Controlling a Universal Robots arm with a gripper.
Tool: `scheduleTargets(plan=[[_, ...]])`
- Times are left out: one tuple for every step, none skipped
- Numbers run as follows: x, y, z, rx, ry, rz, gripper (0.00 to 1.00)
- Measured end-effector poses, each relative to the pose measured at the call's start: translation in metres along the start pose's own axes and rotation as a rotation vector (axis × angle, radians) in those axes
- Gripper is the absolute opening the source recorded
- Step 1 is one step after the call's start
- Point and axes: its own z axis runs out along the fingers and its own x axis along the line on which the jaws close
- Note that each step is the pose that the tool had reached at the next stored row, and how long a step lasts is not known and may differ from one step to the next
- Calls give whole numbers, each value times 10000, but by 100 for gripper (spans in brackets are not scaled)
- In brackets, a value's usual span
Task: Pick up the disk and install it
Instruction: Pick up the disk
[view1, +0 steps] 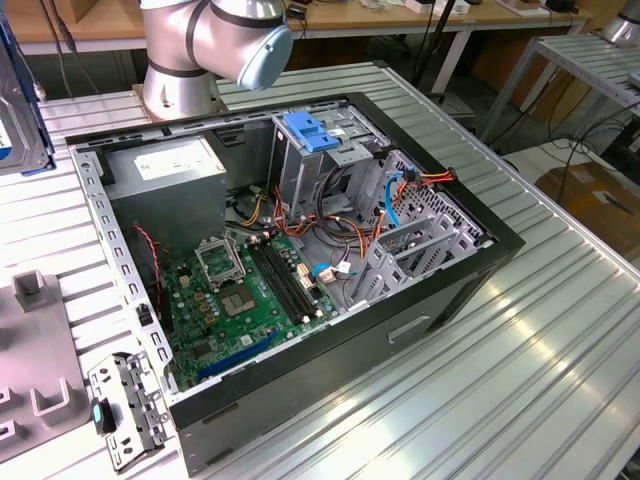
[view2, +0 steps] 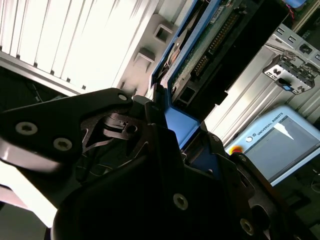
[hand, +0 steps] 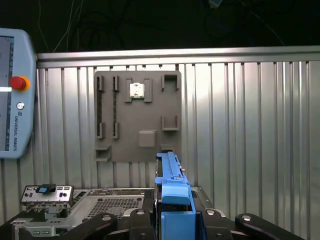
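The disk (hand: 172, 192) stands edge-on between the black fingers, its blue carrier rail facing the first wrist view. My gripper (hand: 174, 222) is around the disk, one finger on each side. In the second wrist view the disk (view2: 215, 45) shows its circuit-board underside and its blue rail, running away from my gripper (view2: 170, 135). In the exterior view part of the disk (view1: 20, 100) hangs at the far left edge, above the ribbed table and clear of the open computer case (view1: 420, 310).
Inside the case are a tall metal drive cage with a blue latch (view1: 315, 130), a grey power supply (view1: 170, 165), a green motherboard (view1: 240, 290) and loose cables. A grey fixture plate (hand: 137, 115), a small metal bracket (view1: 125, 405) and a teach pendant (hand: 15, 95) lie on the table.
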Motion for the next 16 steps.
scheduleTargets(plan=[[0, -25, 1, 0, 0, -1, 37], [-1, -48, 1, 0, 0, -1, 37], [-2, -62, 1, 0, 0, -1, 37], [-2, -84, 1, 0, 0, -1, 37], [-3, -112, 1, 0, 0, -1, 37], [-4, -137, 2, 0, 0, -1, 37], [-5, -172, 2, 0, 0, -1, 37], [-5, -187, 2, 0, 0, -1, 37], [-6, -206, 2, 0, 0, 0, 37], [-6, -221, 2, 0, 0, 0, 37], [-7, -245, 3, 1, 0, 0, 37], [-8, -266, 3, 0, 0, 0, 37], [-8, -283, 3, 0, 0, 0, 37], [-9, -307, 3, 0, 0, 0, 37], [-9, -323, 4, 1, 0, 0, 37], [-10, -349, 4, 0, 0, -1, 37]])
